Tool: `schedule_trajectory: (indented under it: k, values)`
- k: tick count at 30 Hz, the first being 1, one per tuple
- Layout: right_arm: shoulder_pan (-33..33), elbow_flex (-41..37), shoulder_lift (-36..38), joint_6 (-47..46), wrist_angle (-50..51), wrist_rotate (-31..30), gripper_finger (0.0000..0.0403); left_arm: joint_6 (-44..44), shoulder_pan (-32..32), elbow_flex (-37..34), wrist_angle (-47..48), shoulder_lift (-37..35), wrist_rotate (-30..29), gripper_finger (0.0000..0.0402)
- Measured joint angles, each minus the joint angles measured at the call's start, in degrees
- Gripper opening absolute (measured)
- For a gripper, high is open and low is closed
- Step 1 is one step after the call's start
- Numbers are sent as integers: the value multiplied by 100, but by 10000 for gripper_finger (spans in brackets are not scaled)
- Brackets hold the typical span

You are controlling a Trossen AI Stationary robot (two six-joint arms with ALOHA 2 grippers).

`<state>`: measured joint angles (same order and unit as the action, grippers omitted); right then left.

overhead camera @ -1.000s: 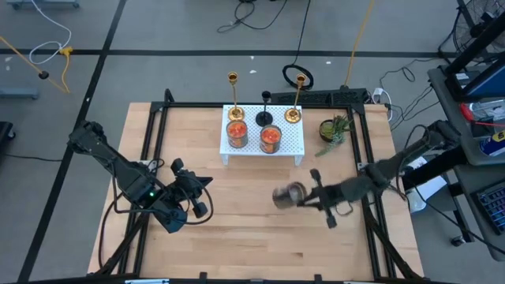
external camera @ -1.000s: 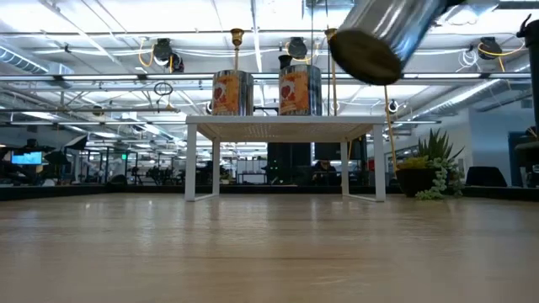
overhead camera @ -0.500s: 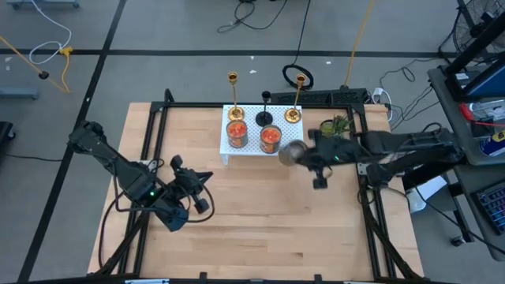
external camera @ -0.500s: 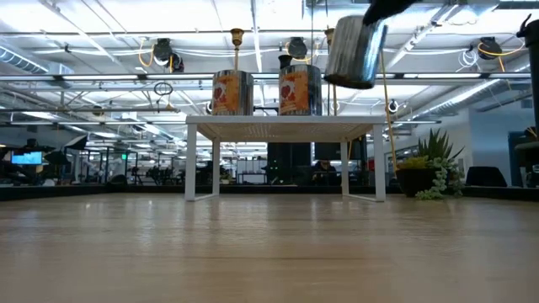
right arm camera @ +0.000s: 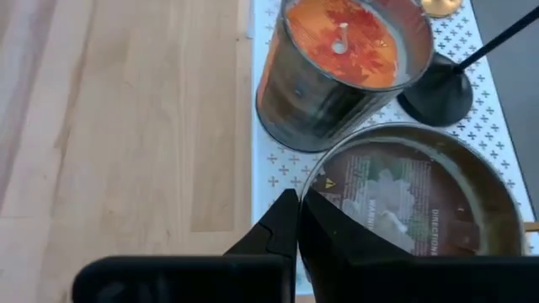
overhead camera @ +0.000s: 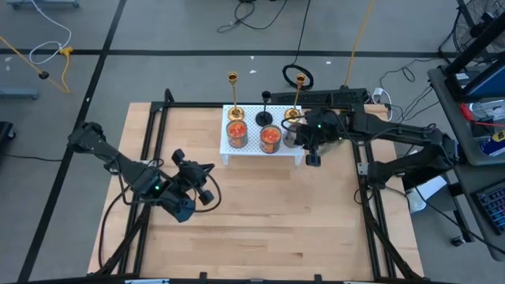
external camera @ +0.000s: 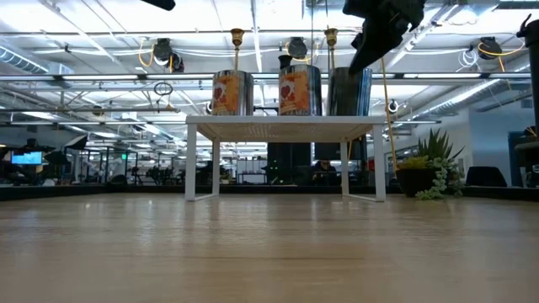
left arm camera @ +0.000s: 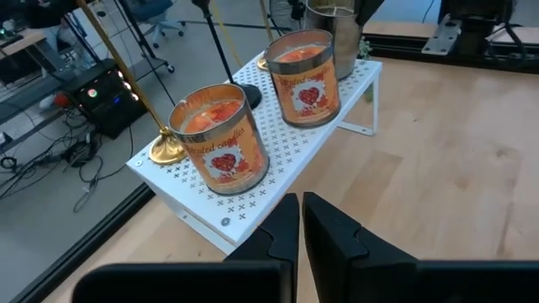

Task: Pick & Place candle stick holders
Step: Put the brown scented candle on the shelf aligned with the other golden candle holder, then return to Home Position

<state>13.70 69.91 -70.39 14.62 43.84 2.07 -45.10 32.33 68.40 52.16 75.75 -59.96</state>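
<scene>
Overhead, wooden table (overhead camera: 260, 213), white rack (overhead camera: 264, 140) at its far edge. Right gripper (overhead camera: 300, 140), fingers pinched on the rim of the greyish glass cup (external camera: 349, 91) (upright on the rack, beside two orange cups). Left gripper (overhead camera: 207, 183) hovers mid-table; fingers nearly together, empty.

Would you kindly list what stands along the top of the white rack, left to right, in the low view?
Left orange-red cup → second orange-red cup → greyish clear cup, with the right gripper at its rim.

3 cups (external camera: 290, 90) stand upright atop the white rack (external camera: 285, 126).
</scene>
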Motion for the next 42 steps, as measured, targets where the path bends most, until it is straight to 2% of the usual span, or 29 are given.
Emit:
schedule_trajectory:
  k: [8, 17, 24, 28, 34, 42]
  values:
    - [142, -8, -34, 94, -98, 87, 23, 134, -91, 0, 4, 0, 50, 4]
    - [135, -11, -11, 91, -126, 103, 31, 192, -86, 0, 2, 0, 52, 27]
    - [135, -12, -11, 129, -158, 103, 35, 190, -86, 0, 2, 0, 52, 9]
    - [134, -13, -11, 131, -151, 105, 56, 184, -86, 1, 2, 0, 52, 5]
    - [127, -17, 70, 165, -181, 105, 108, 176, -86, 0, 3, 0, 53, 27]
    - [-96, -17, 681, 69, -197, 103, 141, 239, -67, 0, 6, 0, -126, 30]
